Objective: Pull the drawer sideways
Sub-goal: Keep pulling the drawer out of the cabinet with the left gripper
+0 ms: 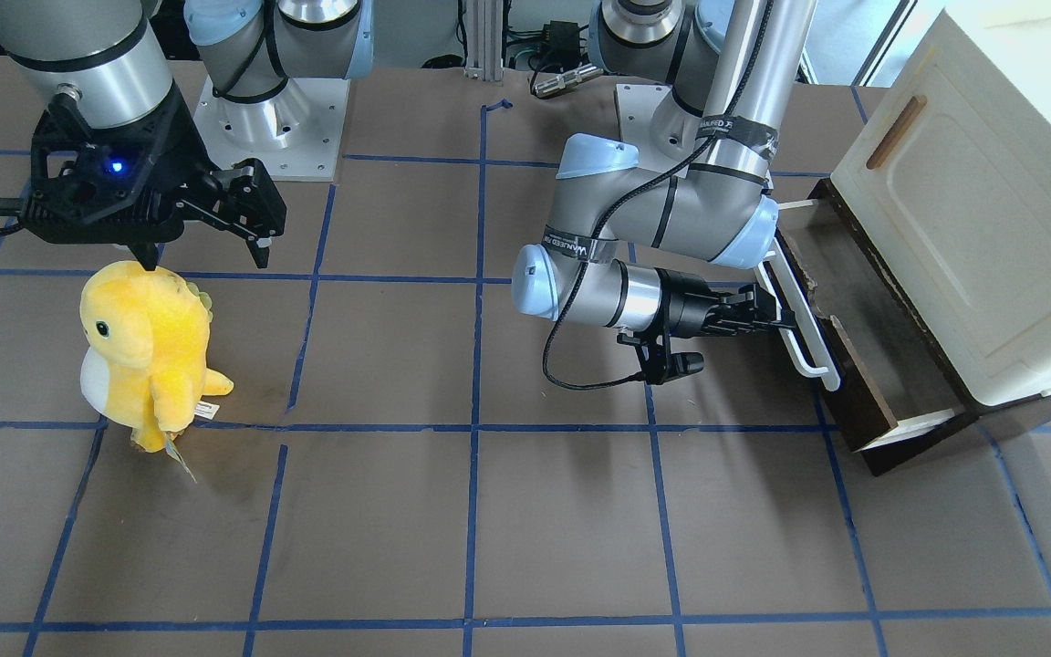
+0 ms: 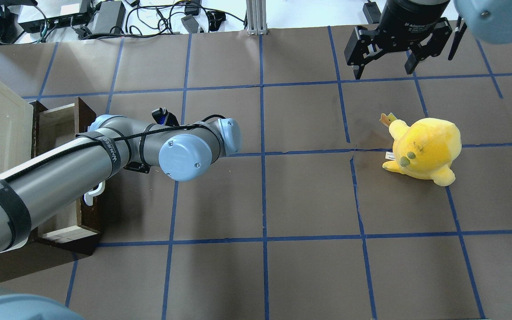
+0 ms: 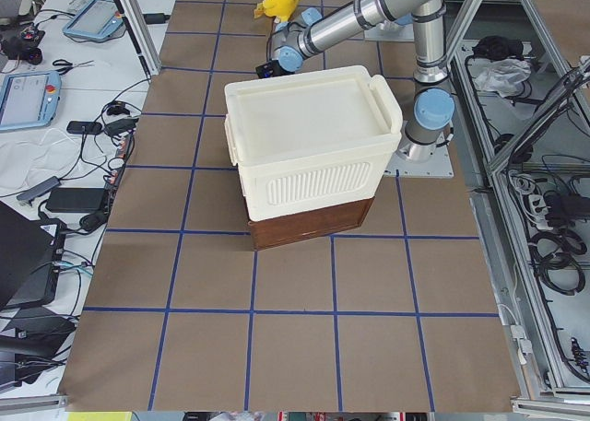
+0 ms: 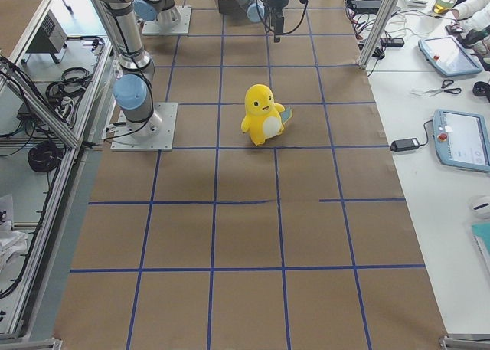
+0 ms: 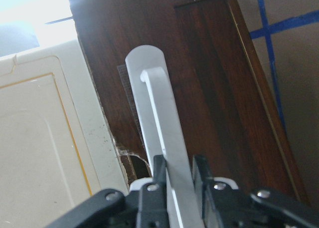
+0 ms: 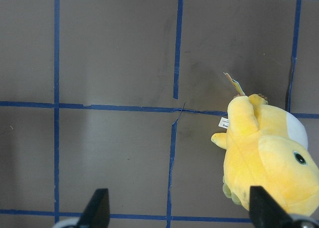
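Observation:
The dark brown wooden drawer stands partly pulled out from under the cream-white cabinet. Its pale inner sides show in the overhead view. My left gripper is shut on the long white bar handle. In the left wrist view the fingers clamp both sides of the handle in front of the drawer front. My right gripper is open and empty, high above the table, far from the drawer; it also shows in the overhead view.
A yellow plush toy stands on the table below the right gripper; it also shows in the overhead view and the right wrist view. The cabinet door has a small brown handle. Blue tape lines grid the brown table.

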